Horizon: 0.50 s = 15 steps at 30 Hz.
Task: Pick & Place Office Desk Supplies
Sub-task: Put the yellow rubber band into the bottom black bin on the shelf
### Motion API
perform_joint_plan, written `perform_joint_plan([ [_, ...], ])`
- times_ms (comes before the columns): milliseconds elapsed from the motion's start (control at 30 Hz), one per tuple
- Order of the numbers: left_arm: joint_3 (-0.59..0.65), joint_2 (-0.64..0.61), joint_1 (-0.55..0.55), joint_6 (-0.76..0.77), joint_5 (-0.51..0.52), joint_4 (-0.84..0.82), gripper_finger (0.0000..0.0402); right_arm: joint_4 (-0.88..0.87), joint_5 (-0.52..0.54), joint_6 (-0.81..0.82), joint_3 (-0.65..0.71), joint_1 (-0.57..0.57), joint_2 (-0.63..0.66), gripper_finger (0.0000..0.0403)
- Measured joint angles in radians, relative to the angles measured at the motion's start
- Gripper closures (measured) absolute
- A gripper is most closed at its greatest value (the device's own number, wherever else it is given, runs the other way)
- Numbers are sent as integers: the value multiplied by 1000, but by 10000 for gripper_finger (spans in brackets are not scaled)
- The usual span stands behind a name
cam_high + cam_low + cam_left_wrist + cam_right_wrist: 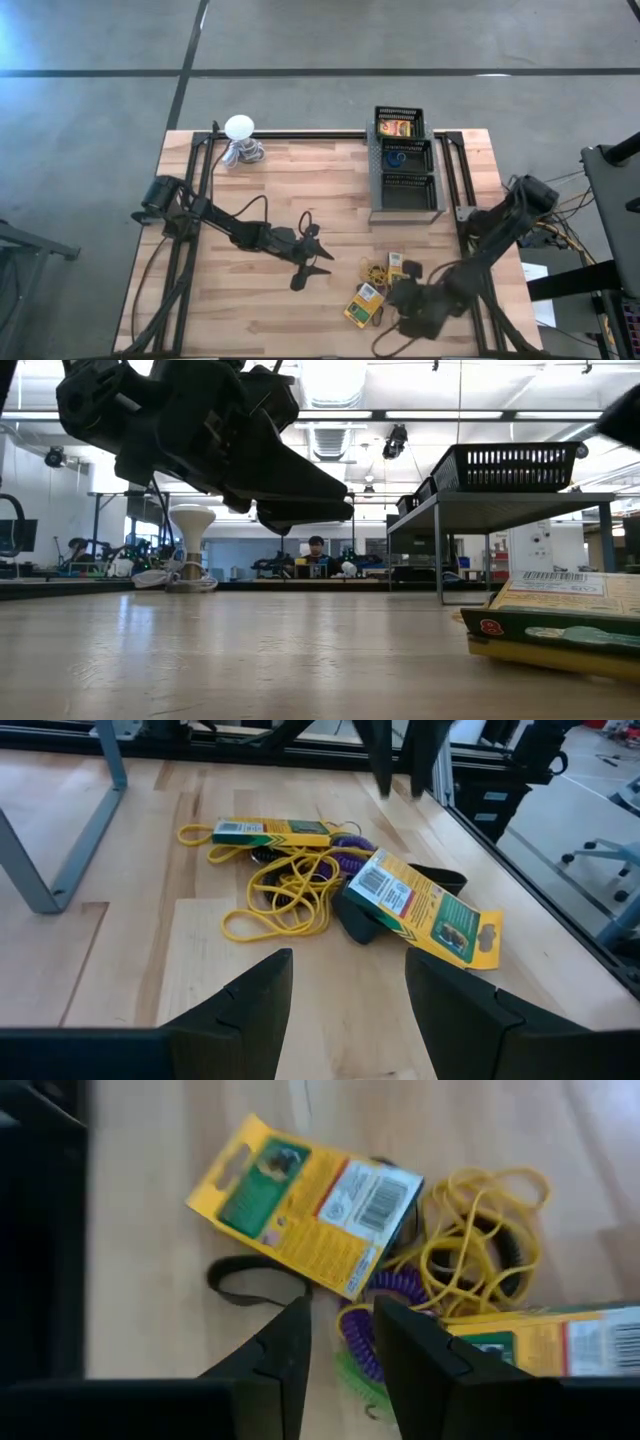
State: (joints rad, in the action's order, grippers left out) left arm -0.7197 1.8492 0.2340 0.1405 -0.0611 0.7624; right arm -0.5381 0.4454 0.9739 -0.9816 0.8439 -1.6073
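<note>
the wooden table (pixel 250 300) carries a cluster of supplies near the right arm's base, well apart from the black three-bin rack (pixel 405 165). the cluster holds a yellow-and-green box (pixel 310 1195), a second box (pixel 270 830), a tangle of yellow rubber bands (pixel 285 900) and a purple coiled ring (pixel 365 1340) with a green one beside it. the right gripper (pixel 340 1350) hangs just above the cluster, its two fingers set a narrow gap apart and empty; the purple ring lies directly ahead of that gap, between the two boxes and touching the rubber bands. the nearer box lies flat with its long axis running slantwise away from the fingers, its hang-tab end farthest from the rubber bands. the left gripper (pixel 345 1005) waits toward the middle of the table from the cluster, fingers half open and holding nothing, looking at the same heap from the opposite side. the right arm is judged the nearer and better placed for the pick. of the rack, the bin farthest from the cluster holds a yellow-and-red item, the middle bin a blue ring (pixel 400 157), and the nearest bin appears empty, though its floor is hard to read.
</note>
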Motion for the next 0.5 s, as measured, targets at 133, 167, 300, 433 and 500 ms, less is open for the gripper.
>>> perform_joint_plan([
  [133, 0, 0, 0, -1, 10, 2, 201, -16, -1, -35, -26, -92, -59, 303],
  [167, 0, 0, 0, -1, 10, 2, 201, -13, -1, -38, -28, -120, -63, 303],
  [300, 0, 0, 0, -1, 9, 0, 201, -16, -73, -37, -26, -236, -76, 301],
  [433, 0, 0, 0, -1, 9, -13, 201, -24, -212, -96, -23, -312, -84, 303],
  [500, 0, 0, 0, -1, 9, -24, 201, -26, -241, -130, -23, -318, -84, 307],
])
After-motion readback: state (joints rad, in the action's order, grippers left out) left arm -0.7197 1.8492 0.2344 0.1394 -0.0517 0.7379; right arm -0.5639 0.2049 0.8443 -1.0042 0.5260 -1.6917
